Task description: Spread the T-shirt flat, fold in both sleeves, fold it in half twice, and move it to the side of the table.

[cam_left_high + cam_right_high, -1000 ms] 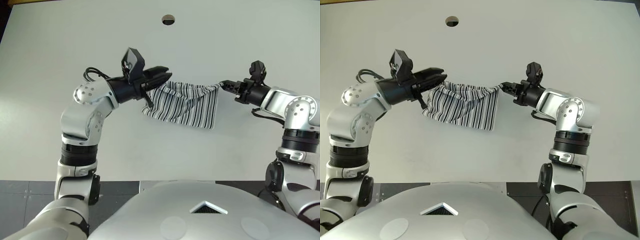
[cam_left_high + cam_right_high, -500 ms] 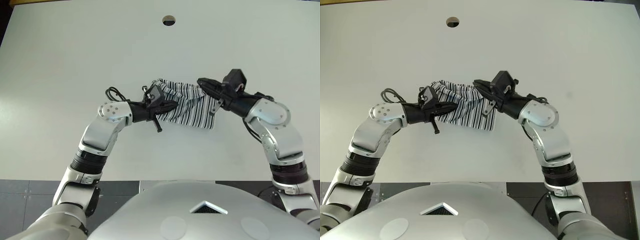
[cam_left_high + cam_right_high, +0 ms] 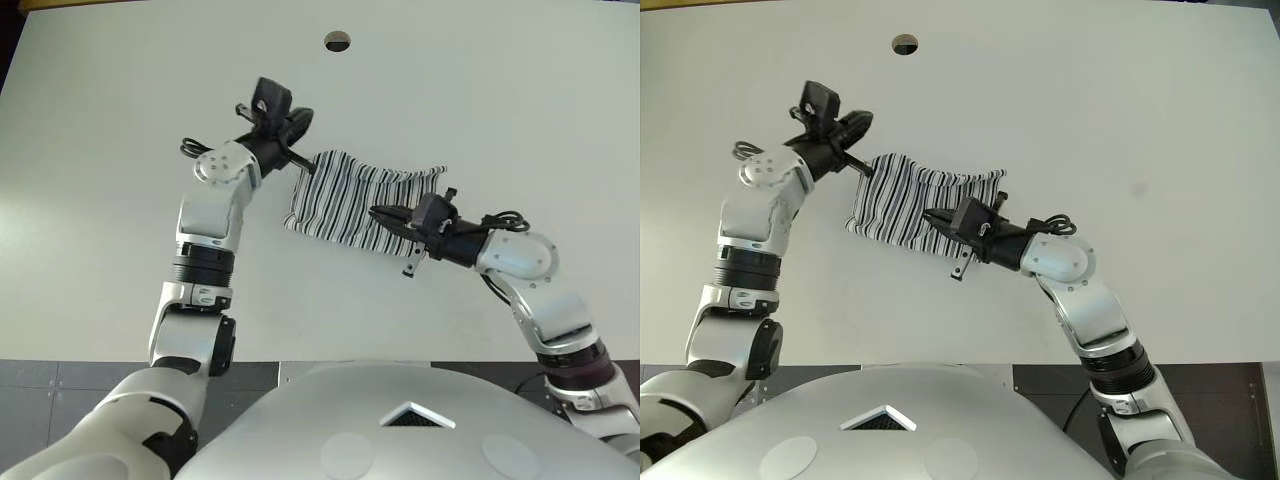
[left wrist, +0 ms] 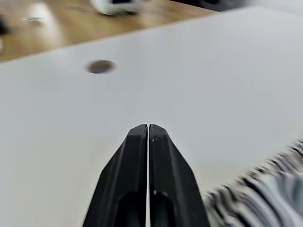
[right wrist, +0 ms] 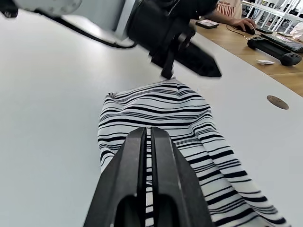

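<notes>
Mid-tabletop (image 3: 500, 100): striped T-shirt (image 3: 360, 200), already folded into a compact rectangle, lying flat, slight ruffle along the far edge. Just beside its far-left corner: left end effector (image 3: 298, 122), fingers pressed fully together, gripping nothing. Over the near edge of the T-shirt, toward its right half: right end effector (image 3: 385, 214), fingers closed down to a hairline gap, nothing between them as far as the right wrist view tells. Well beyond, near the far edge of the tabletop: small round hole (image 3: 337, 41).

Handling, as a judgement: thin knit, light, limp, no stiffness. Likely to sag, slip its layers or fall open if lifted from one point. Better to pinch through all layers at two corners of one edge, one end effector per corner. Then lift low or drag. Probably only the move to the side left to do.
</notes>
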`<state>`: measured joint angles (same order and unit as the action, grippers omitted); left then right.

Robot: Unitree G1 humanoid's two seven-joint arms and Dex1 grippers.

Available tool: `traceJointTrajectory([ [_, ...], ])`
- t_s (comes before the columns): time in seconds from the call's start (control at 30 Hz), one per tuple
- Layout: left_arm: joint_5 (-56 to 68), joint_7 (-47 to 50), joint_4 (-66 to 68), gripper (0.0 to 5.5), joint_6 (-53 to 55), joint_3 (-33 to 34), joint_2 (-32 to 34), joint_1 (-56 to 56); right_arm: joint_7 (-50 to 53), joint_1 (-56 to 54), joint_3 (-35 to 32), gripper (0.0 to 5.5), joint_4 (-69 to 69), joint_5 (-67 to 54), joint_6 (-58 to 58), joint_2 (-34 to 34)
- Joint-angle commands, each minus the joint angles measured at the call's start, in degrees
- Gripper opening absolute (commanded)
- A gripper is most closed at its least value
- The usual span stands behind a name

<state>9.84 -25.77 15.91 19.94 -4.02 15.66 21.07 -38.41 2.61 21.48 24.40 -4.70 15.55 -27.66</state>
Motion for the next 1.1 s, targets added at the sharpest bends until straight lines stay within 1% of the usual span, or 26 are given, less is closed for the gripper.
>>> traceJointTrajectory([
  [0.03,1.20,1.07,-3.41,0.10,-4.41,4.39,0.42,-1.07,5.31,-4.84,2.68,0.15,-5.44,7.73,-2.03,3.18],
  [0.17,4.15,0.52,-13.52,0.10,-8.13,8.89,0.89,-4.92,8.93,-8.68,5.89,0.15,-10.94,14.07,-3.12,6.37],
  [0.27,4.66,0.48,-20.15,0.10,-8.82,9.93,1.54,-8.35,12.30,-12.13,9.37,0.15,-18.11,21.19,-6.30,7.76],
  [0.4,5.80,1.10,-25.09,0.10,-7.70,10.71,1.60,-10.94,14.91,-15.05,14.57,0.15,-26.91,30.05,-9.55,8.28],
  [0.5,6.44,1.56,-26.97,0.10,-7.04,11.27,1.42,-11.92,15.15,-15.82,16.90,0.15,-29.52,35.68,-11.33,6.54],
  [0.67,7.45,2.80,-28.08,0.10,-6.46,12.19,1.06,-12.53,11.22,-14.70,19.75,0.15,-30.80,45.05,-13.18,-1.20],
  [0.77,7.48,3.20,-28.25,0.10,-6.49,11.74,0.90,-12.60,9.16,-12.91,18.27,0.15,-30.54,47.76,-13.39,-7.09],
  [0.93,7.52,3.53,-28.89,0.10,-6.42,11.81,0.86,-13.30,7.18,-7.91,9.80,0.15,-32.26,45.25,-13.76,-20.64],
  [1.03,7.61,3.68,-28.99,0.10,-6.57,12.05,0.81,-13.80,8.43,-6.60,5.12,0.15,-35.36,43.80,-15.26,-25.68],
  [1.1,7.79,3.60,-29.00,0.10,-6.64,11.94,0.81,-14.26,9.97,-7.01,2.03,0.15,-39.21,41.51,-16.80,-26.64],
])
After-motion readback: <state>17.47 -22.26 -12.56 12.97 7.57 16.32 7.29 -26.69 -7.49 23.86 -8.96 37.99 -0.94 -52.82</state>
